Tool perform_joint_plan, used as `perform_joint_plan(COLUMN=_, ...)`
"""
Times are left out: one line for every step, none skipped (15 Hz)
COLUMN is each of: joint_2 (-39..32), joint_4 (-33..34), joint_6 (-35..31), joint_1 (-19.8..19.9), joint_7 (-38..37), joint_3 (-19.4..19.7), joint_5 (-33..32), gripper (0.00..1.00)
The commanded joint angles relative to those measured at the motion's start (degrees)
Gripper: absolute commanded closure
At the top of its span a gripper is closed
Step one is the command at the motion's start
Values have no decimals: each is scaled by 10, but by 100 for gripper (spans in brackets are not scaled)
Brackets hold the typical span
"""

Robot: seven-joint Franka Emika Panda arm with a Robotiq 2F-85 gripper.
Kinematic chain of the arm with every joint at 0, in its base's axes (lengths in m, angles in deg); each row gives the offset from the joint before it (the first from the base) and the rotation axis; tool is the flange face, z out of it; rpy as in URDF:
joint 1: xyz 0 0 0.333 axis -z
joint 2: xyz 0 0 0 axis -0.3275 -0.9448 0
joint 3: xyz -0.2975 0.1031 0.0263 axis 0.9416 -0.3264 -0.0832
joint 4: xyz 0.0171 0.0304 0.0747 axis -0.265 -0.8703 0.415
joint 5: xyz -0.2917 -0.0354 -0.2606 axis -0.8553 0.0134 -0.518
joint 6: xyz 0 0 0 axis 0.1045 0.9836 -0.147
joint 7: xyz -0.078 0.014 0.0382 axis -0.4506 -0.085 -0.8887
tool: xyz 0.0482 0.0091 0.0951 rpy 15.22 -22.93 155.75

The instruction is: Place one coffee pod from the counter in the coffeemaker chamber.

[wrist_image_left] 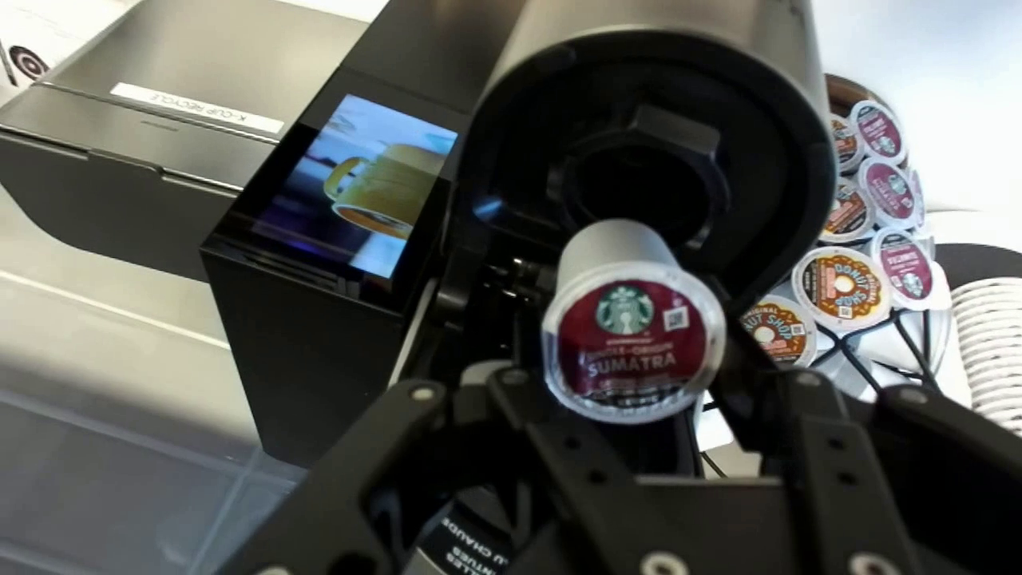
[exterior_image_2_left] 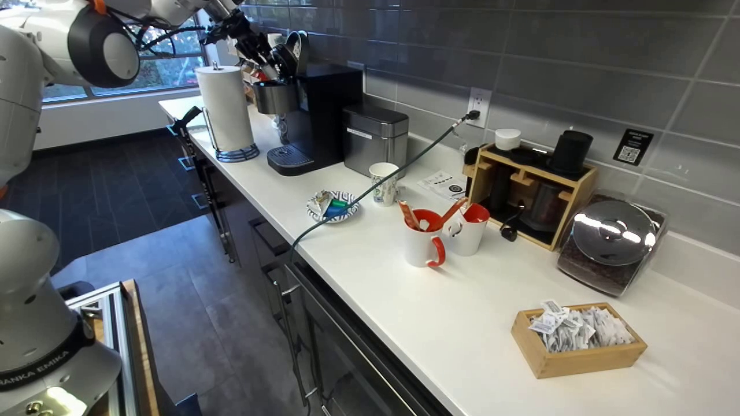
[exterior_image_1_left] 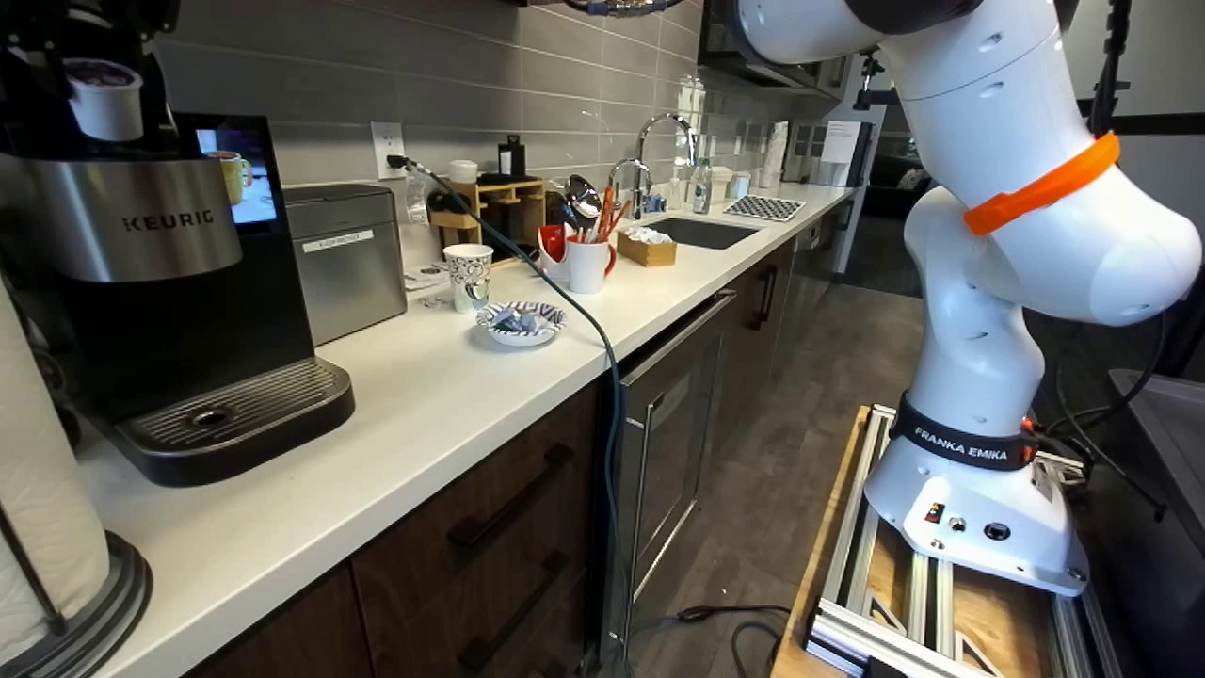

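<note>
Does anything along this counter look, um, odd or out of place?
Yes, the dark green cable: it slants from the wall outlet over the counter and hangs down past the front edge. That looks odd strung across a worktop, and might snag. No spill stands out.

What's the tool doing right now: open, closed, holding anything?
Tool: closed, holding a Starbucks Sumatra coffee pod, not yet seated in the coffeemaker chamber.
</note>
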Motion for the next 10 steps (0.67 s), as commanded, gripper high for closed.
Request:
perform_joint_plan(joint_2=-18, joint_4=30, joint_6=47, joint_1=-14, joint_7=3, joint_3=11, joint_5=-14, gripper=72)
perform_joint_plan(joint_2=-19, joint_4=31, joint_6=55, joint_1=-15, joint_7=4, joint_3=11, joint_5=-15, gripper=72)
perform_joint_plan(joint_2=-20, joint_4=32, joint_6=61, joint_1=-15, joint_7=6, joint_3=10, joint_5=-13, gripper=72)
perform_joint_plan(joint_2=-21, joint_4=34, joint_6=68, joint_1=-16, joint_7=5, joint_3=9, joint_5=-12, gripper=72)
perform_joint_plan(joint_2=-22, joint_4=36, joint_6=71, joint_1=-16, joint_7=5, joint_3=8, joint_5=-10, gripper=72)
perform_joint_plan(joint_2=-23, joint_4=37, joint_6=72, joint_1=-15, joint_7=5, joint_3=7, joint_5=-7, gripper=72)
perform_joint_plan(joint_2=-24, joint_4=38, joint_6=73, joint_1=-16, joint_7=4, joint_3=6, joint_5=-5, gripper=72)
perform_joint_plan(joint_2=-24, joint_4=40, joint_6=75, joint_1=-16, joint_7=5, joint_3=5, joint_5=-4, gripper=72)
perform_joint_plan(joint_2=-24, joint_4=42, joint_6=74, joint_1=-16, joint_7=4, joint_3=4, joint_5=-3, gripper=72)
perform_joint_plan(joint_2=-25, joint_4=44, joint_6=71, joint_1=-14, joint_7=4, joint_3=1, joint_5=2, gripper=72)
